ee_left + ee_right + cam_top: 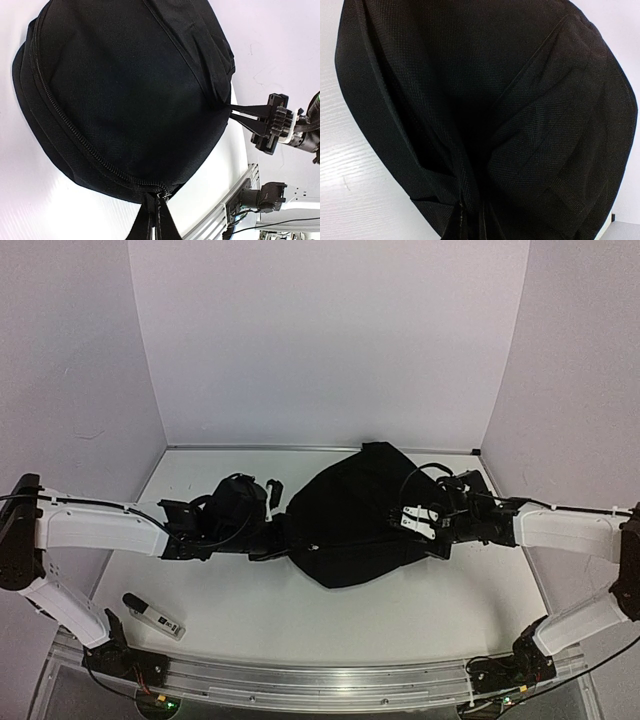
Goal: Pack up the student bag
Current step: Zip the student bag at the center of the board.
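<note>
The student bag (350, 518), a large black fabric backpack, lies on its side in the middle of the white table. Its zipper (75, 135) curves along the edge in the left wrist view. My left gripper (278, 536) is at the bag's left end, its jaws (156, 200) shut on the zipper's end. My right gripper (400, 523) is at the bag's right side. It pinches a fold of the fabric, shown in the left wrist view (233, 109) and close up in the right wrist view (470, 215). Whatever is inside the bag is hidden.
A small black and white object (153, 615) lies on the table near the left arm's base. An aluminium rail (320, 680) runs along the near edge. White walls stand close behind and at both sides of the table.
</note>
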Motion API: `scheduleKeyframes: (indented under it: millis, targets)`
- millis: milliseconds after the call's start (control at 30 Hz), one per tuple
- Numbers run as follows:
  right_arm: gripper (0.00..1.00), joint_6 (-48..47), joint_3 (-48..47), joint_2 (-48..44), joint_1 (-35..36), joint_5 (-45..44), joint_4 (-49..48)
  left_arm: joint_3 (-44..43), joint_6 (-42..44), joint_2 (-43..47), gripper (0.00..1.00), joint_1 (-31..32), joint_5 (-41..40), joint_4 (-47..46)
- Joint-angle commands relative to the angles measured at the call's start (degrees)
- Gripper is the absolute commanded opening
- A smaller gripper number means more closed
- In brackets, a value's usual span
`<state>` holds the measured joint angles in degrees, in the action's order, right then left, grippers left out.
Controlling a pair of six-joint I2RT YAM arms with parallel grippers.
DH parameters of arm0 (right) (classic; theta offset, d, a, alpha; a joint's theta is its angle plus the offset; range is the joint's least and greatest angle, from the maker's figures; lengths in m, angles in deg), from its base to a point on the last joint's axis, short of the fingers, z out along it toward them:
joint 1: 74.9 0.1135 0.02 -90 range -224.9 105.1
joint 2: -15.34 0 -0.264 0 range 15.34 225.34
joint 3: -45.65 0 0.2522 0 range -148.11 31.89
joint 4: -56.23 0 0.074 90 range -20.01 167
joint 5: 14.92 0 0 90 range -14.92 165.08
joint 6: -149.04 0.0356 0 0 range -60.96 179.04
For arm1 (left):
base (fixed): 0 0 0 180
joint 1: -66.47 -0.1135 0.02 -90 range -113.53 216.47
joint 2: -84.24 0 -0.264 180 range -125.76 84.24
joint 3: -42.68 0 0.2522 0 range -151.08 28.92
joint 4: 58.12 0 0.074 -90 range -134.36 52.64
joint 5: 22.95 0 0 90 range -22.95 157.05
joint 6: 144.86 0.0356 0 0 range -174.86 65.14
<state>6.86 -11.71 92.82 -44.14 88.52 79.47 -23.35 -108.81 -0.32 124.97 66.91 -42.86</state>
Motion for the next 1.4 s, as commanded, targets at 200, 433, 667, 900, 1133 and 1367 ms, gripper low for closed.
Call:
scheduleKeyframes:
  millis: [200,433,667,900,1133,1367]
  targets:
    - [0.51,12.1,-12.9,-0.5,9.8,1.4,18.3,-5.8,3.0,-6.5,0.00,-1.0,6.4,-6.0]
    - [0.53,21.0,-19.2,4.5,16.1,5.4,18.1,-7.5,2.9,-9.1,0.00,-1.0,9.6,-8.5]
    - [0.52,23.6,-23.6,11.9,18.6,5.0,15.0,-8.4,3.8,-8.8,0.00,-1.1,12.2,-9.2]
    - [0.48,25.4,-24.5,13.7,18.6,8.4,14.9,-6.5,4.2,-6.3,0.02,-1.1,11.0,-8.3]
    - [0.37,22.2,-20.2,15.1,18.6,2.7,14.2,1.5,-1.0,2.6,0.49,-4.8,1.1,-2.4]
    - [0.48,26.8,-20.7,10.2,18.6,5.1,14.2,12.8,-5.3,13.1,0.53,-15.7,-2.8,-1.8]
